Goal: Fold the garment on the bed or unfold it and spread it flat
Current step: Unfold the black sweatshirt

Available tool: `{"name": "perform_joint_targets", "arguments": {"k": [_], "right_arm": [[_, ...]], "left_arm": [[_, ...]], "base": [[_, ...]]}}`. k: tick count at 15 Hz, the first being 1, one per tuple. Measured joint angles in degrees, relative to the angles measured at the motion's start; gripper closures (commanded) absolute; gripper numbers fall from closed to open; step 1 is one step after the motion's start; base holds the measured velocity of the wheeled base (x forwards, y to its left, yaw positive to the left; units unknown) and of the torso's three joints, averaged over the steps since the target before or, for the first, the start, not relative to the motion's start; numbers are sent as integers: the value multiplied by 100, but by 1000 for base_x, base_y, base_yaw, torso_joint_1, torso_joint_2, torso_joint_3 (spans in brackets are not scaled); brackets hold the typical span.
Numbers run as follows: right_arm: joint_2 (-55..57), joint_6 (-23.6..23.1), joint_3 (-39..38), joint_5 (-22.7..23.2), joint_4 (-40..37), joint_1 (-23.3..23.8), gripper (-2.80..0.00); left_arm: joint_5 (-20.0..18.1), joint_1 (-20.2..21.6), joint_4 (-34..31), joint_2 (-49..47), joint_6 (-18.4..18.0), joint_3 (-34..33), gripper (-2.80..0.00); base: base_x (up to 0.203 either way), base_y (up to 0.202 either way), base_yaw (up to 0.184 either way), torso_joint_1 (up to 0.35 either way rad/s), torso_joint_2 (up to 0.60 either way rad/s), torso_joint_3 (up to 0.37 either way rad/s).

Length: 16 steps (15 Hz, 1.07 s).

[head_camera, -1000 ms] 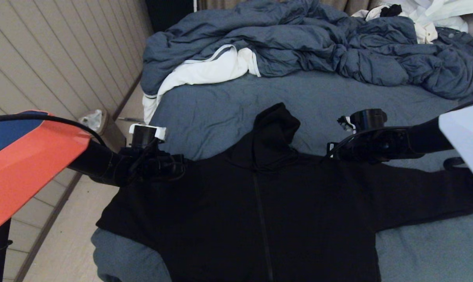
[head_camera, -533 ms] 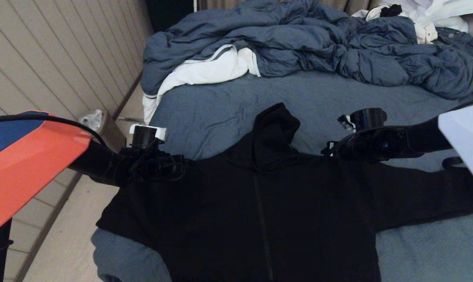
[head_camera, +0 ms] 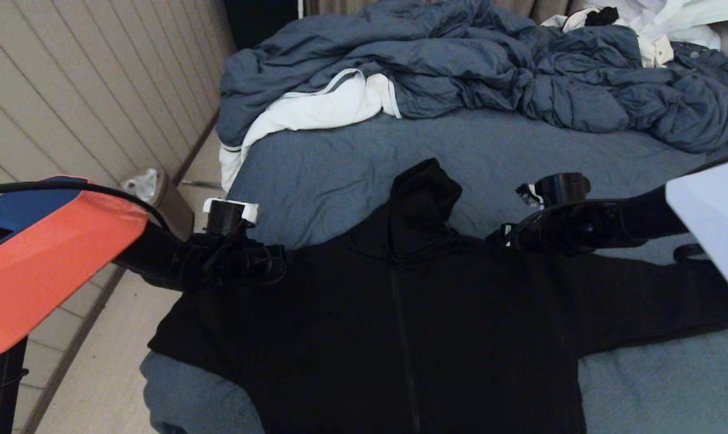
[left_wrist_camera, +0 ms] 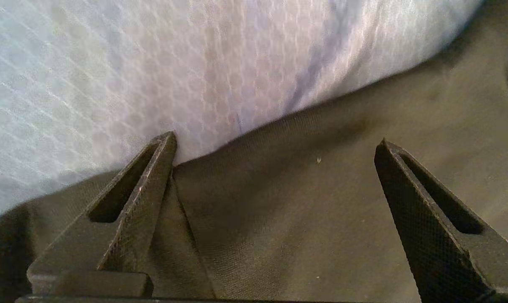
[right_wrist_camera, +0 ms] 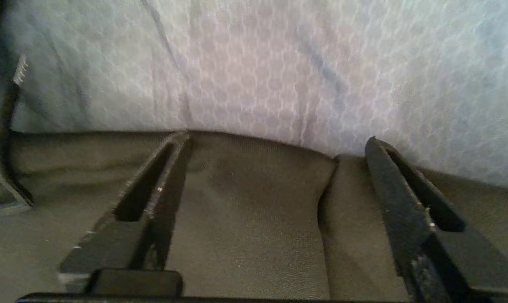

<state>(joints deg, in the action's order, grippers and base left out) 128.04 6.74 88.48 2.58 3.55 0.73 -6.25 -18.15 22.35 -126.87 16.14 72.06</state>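
Note:
The garment (head_camera: pixel 400 337), a black zip hoodie, lies front up and spread on the bed (head_camera: pixel 340 163), hood (head_camera: pixel 424 205) pointing away from me, sleeves out to both sides. My left gripper (head_camera: pixel 278 263) rests low at its left shoulder. In the left wrist view that gripper (left_wrist_camera: pixel 275 141) stands open, black fabric (left_wrist_camera: pixel 300 219) lying loose between the fingers at the edge against the sheet (left_wrist_camera: pixel 153 63). My right gripper (head_camera: pixel 501 236) sits at the right shoulder. In its wrist view it (right_wrist_camera: pixel 277 138) is open over a small fold of fabric (right_wrist_camera: pixel 245 210).
A rumpled blue-grey duvet (head_camera: pixel 460 66) with white lining (head_camera: pixel 316 111) fills the far side of the bed. White clothing (head_camera: pixel 671 24) lies at the far right. A small bin (head_camera: pixel 153 190) stands on the floor by the panelled wall on the left.
The right gripper has gone from shut to open and let go of the shoulder fabric. The left gripper widened a little. Both arms sank slightly toward the garment.

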Motion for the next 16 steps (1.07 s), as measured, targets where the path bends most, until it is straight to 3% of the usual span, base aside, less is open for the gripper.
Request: {"name": "perform_joint_targets", "arguments": {"k": [16], "right_arm": [[-45,-55,-229,20,13,-80,-280]], "left_arm": [[-33,-50,15,24,-24,-216,-280]], "base": [[0,0,0,0,0,0]]}}
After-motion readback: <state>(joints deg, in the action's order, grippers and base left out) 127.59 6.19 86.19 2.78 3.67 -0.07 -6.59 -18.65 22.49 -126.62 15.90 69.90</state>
